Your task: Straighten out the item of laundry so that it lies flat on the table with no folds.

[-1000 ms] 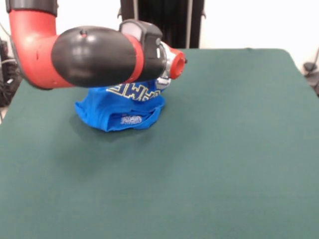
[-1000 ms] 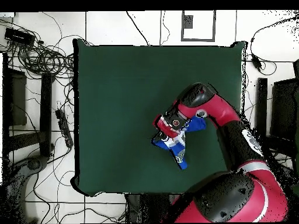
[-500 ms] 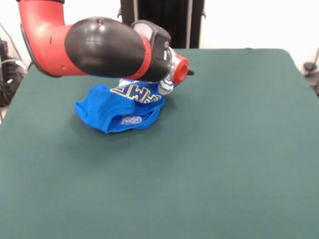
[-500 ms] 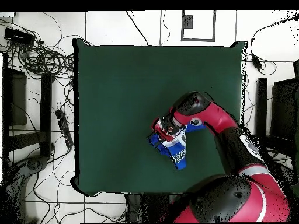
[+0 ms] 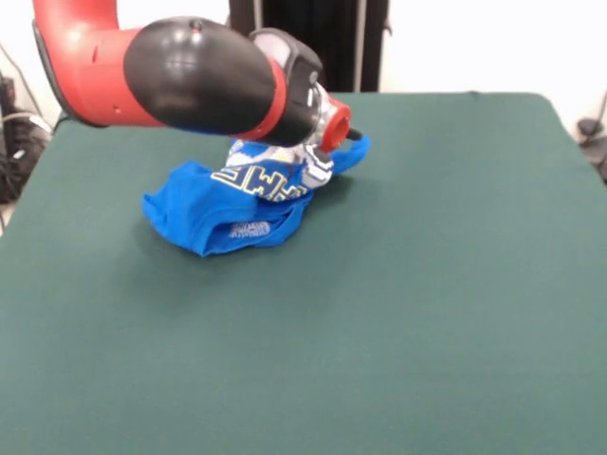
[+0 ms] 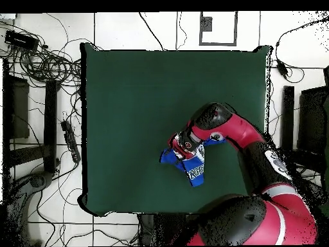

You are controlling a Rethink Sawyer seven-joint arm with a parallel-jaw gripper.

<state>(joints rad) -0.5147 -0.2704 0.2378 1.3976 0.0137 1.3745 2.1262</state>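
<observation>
The item of laundry (image 5: 223,213), a bright blue T-shirt with white and yellow lettering, lies bunched in a heap on the left far part of the green table (image 5: 427,284). My gripper (image 5: 318,161) sits at the top right of the heap, mostly hidden behind the red and black wrist, and appears shut on a raised fold of the cloth. One blue fold sticks out to the right of the wrist. From overhead, the shirt (image 6: 193,168) lies under the gripper (image 6: 181,146), near the table's (image 6: 141,96) lower right.
The thick black and red forearm (image 5: 190,81) hangs over the shirt's far side. Cables (image 6: 45,61) and equipment lie on the floor left of the table. A dark stand (image 5: 308,38) rises behind the table's far edge.
The gripper has lowered slightly. A blue fold now shows beside the wrist.
</observation>
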